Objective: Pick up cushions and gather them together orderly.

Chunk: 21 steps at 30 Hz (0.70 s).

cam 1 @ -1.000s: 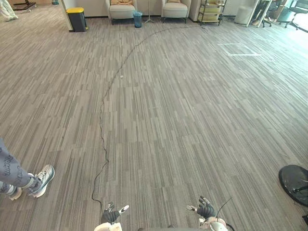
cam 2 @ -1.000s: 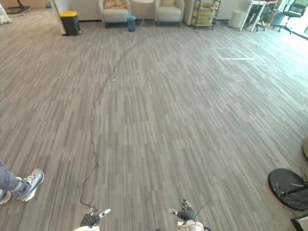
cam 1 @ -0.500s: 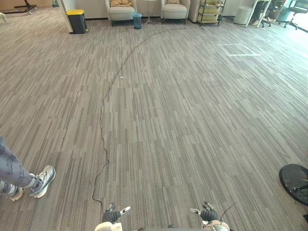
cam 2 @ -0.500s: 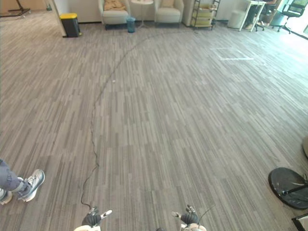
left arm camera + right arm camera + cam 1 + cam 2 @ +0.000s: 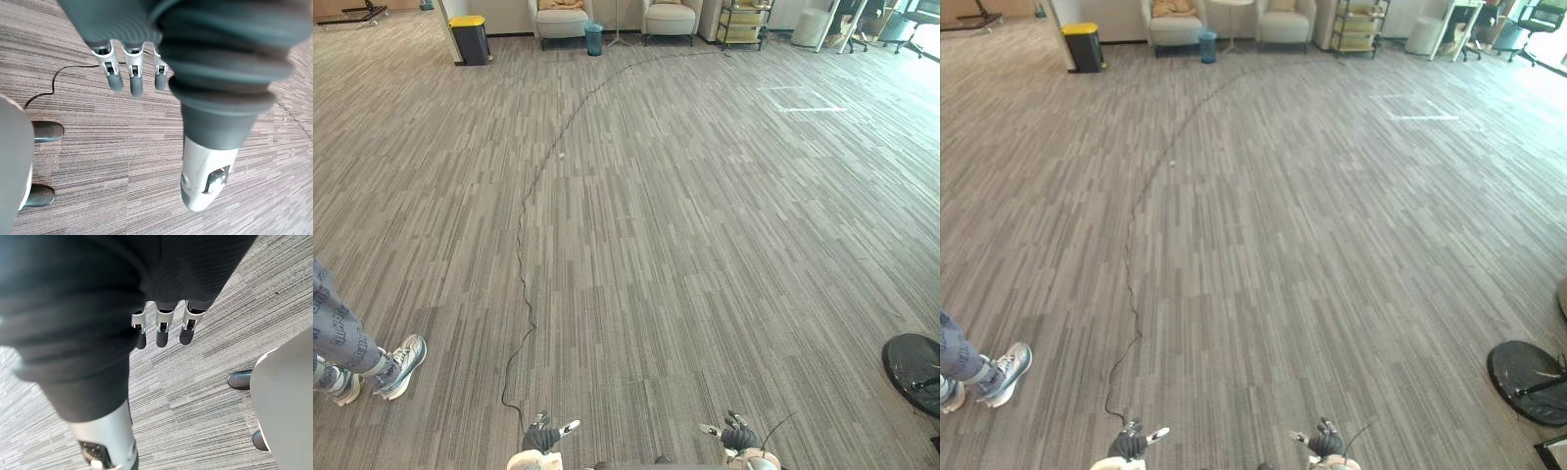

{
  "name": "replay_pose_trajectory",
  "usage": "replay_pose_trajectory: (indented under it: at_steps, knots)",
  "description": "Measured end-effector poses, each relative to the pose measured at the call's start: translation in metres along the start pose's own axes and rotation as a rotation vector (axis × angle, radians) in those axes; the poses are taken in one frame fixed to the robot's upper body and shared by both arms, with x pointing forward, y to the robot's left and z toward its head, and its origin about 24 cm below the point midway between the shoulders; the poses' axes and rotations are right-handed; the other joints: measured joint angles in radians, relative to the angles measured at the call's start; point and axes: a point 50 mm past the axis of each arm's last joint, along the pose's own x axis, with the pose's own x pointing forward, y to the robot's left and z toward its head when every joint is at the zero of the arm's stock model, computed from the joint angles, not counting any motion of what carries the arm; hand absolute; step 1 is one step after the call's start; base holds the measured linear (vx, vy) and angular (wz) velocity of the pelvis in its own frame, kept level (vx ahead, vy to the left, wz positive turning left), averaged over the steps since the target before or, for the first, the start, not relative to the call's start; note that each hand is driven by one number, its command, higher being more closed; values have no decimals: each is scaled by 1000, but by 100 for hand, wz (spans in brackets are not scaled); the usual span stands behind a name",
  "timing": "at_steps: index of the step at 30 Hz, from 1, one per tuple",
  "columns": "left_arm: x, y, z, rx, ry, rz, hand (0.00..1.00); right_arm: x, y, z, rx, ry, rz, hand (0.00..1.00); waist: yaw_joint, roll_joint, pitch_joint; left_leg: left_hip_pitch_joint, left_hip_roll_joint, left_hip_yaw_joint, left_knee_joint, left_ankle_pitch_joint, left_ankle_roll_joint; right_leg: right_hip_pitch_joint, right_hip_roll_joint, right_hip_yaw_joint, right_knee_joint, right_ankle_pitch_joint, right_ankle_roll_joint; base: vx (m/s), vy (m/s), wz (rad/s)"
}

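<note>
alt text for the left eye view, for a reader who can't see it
The robot's left hand and right hand hang open and empty at the bottom edge, above grey striped carpet. Far ahead, a tan cushion lies on an armchair; a person's shoe shows at the left.

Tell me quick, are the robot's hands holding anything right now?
Left hand: open, holding nothing.
Right hand: open, holding nothing.
</note>
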Motion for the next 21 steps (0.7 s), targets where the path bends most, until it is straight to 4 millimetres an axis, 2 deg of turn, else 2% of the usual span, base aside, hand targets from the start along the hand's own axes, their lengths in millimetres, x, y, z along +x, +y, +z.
replay_pose_trajectory:
  at_steps: [13,16,17,18,19,20,21]
  knots:
    - [1,0,2,26,3,-10,0,0,0,0,12,1,-4,0,0,-5,4,-7,3,-9,5,-4,-6,-1,2,-14,1,-13,-5,0,-1,2]
    - [2,2,5,29,-4,-6,0,0,0,0,14,0,-4,0,1,-13,9,-37,3,-18,28,-18,-10,-10,1,-27,1,-21,-9,-17,-21,11]
    - [4,3,10,30,-18,-2,0,0,0,1,16,-3,-2,0,5,-21,20,-97,10,-18,140,-72,-12,-25,-4,-28,18,-36,-10,-17,-34,8]
    - [4,3,12,30,-21,-2,0,0,0,1,15,-5,-2,0,8,-21,22,-115,15,-17,181,-93,-12,-32,-4,-28,25,-39,-12,29,-44,4]
    - [6,3,16,24,-33,-1,0,1,0,4,19,-12,-4,0,10,-15,39,-171,38,-1,316,-155,-29,-36,0,-29,46,-59,-22,17,-29,10]
    - [6,4,18,21,-40,2,0,2,0,6,40,-17,-8,0,10,-12,51,-211,56,25,419,-180,-52,-32,0,-33,63,-73,-25,17,-25,10]
    - [6,5,19,15,-47,5,0,2,-1,7,48,-18,-12,0,10,-13,53,-235,63,36,482,-184,-58,-34,-2,-31,73,-88,-31,32,19,5]
